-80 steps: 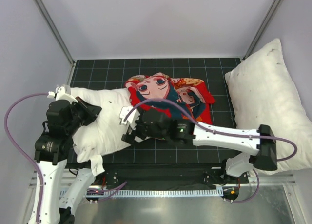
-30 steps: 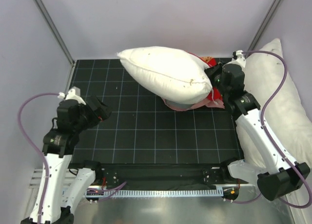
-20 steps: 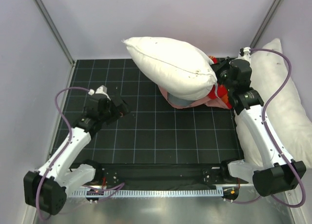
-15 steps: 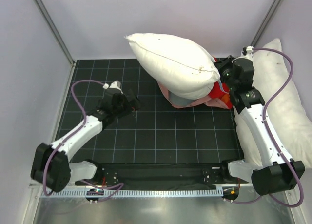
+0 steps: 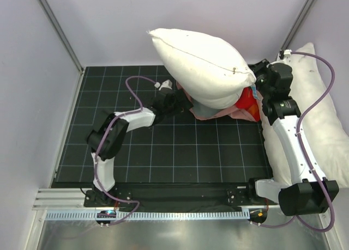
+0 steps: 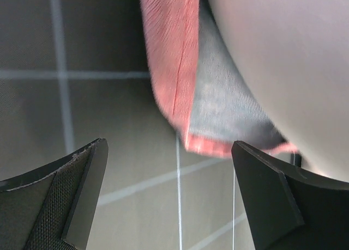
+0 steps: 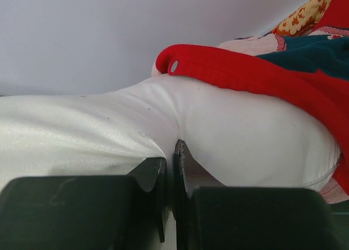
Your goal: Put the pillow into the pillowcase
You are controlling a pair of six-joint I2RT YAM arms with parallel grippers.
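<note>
The plump white pillow (image 5: 199, 65) hangs tilted above the back of the mat. My right gripper (image 5: 252, 81) is shut on a pinch of its cloth at the right corner. In the right wrist view the jaws (image 7: 170, 152) squeeze a fold of the pillow (image 7: 98, 130), with the red pillowcase (image 7: 245, 70) draped behind it. The pillowcase (image 5: 244, 104) lies bunched under the pillow, its pink reverse side (image 5: 214, 111) towards the left. My left gripper (image 5: 181, 104) is open just left of that pink edge. In the left wrist view the pillowcase hem (image 6: 173, 70) lies ahead of the open fingers (image 6: 82, 190), apart from them.
A larger white pillow (image 5: 316, 114) with dark specks lies along the right wall, behind my right arm. The black gridded mat (image 5: 163, 152) covers the table. Grey walls and metal posts (image 5: 57, 29) close in the back and sides.
My left arm has stretched forward and to the right across the mat, up to the pillowcase's pink edge. My right gripper has carried the pillow a little further right and back.
</note>
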